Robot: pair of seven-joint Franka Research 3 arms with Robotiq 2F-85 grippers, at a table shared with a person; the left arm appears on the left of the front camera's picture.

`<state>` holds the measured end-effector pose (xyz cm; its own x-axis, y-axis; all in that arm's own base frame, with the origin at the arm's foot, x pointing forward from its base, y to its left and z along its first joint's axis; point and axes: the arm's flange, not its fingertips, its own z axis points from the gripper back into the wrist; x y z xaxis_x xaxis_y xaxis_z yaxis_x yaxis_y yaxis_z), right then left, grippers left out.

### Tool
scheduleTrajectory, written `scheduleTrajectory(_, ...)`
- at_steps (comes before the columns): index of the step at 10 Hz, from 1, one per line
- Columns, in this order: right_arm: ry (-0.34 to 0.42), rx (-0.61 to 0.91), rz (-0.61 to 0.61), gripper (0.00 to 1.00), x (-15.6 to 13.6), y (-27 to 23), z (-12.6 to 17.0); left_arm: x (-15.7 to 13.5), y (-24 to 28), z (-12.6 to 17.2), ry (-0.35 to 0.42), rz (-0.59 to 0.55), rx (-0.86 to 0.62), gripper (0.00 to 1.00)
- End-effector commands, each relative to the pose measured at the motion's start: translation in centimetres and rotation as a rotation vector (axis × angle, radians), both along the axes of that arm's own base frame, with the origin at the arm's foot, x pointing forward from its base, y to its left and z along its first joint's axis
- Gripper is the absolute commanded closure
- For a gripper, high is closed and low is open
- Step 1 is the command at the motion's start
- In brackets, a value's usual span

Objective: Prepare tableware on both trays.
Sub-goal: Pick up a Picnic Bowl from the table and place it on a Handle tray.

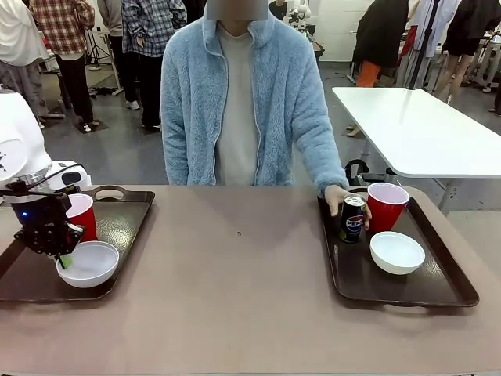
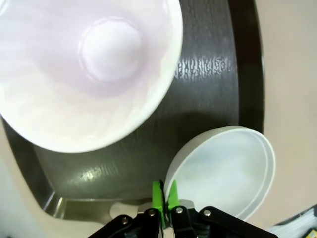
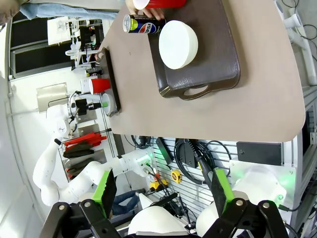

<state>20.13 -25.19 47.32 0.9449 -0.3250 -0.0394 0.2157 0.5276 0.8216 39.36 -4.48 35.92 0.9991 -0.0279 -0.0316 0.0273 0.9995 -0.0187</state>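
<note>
Front view: my left gripper [image 1: 64, 259] is hanging at the lower left, pinching the rim of the white bowl [image 1: 90, 263] on the left tray [image 1: 125, 223], beside a red cup [image 1: 81, 215]. At the right, a person's hand [image 1: 338, 197] is holding a soda can [image 1: 352, 218].

Left wrist view: my green pads [image 2: 157, 194] are sitting nearly together on the bowl's rim.

Right wrist view: my right gripper [image 3: 161, 187] is spreading wide, raised off to the side of the right tray [image 3: 218, 64].

Cup [image 1: 81, 215] behind bowl [image 1: 88, 263] on left tray [image 1: 125, 215]; can [image 1: 352, 218], cup [image 1: 386, 205], bowl [image 1: 397, 252] on right tray [image 1: 438, 274].
</note>
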Motion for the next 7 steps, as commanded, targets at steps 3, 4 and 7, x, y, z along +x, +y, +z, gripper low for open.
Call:
scheduleTrajectory(3, -0.023, 0.014, 0.001, 0.0, 0.0, 0.1, 0.0, 0.5, 0.2, -0.8, -0.006, 0.046, 0.023, 0.21)
scheduleTrajectory(4, -0.023, 0.014, 0.001, 0.0, 0.0, 0.1, 0.0, 0.6, 0.4, -0.2, -0.009, 0.053, 0.021, 0.0)
scheduleTrajectory(7, -0.023, 0.014, 0.001, 0.0, 0.0, 0.1, 0.0, 0.3, 0.3, 3.4, -0.065, 0.031, 0.001, 0.47)
